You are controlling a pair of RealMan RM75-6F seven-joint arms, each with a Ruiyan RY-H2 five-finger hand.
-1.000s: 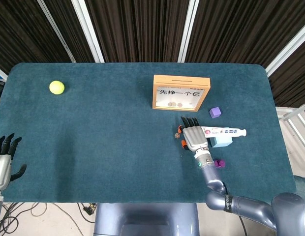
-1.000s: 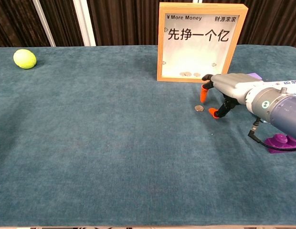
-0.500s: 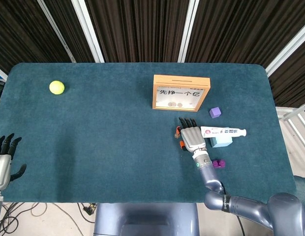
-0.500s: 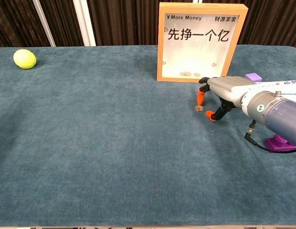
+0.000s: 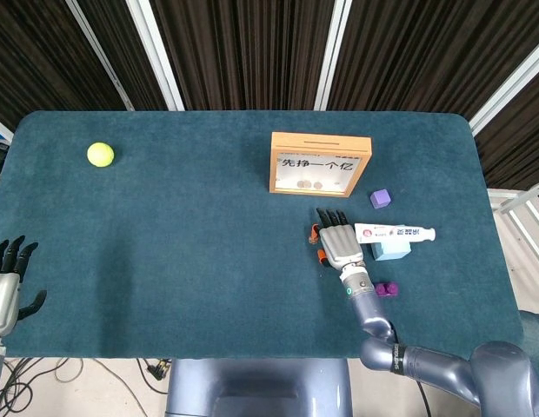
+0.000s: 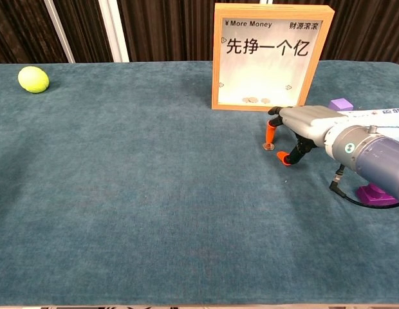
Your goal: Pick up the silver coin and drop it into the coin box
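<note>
Near coin box (image 6: 272, 56), right of centre: right hand (image 6: 304, 122) seen lowered since earlier frame, orange fingertip (image 6: 270, 135) now touching coin (image 6: 268, 147) on table (image 6: 135, 174); thumb tip closer in, coin not lifted, nothing held, fingers narrowly parted. Left hand (image 5: 7, 282) unmoved at near left edge, fingers spread, empty.

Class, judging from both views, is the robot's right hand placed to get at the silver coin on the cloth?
Probably yes: the right hand hangs over the small silver coin, one orange-tipped finger at it, nothing between.
</note>
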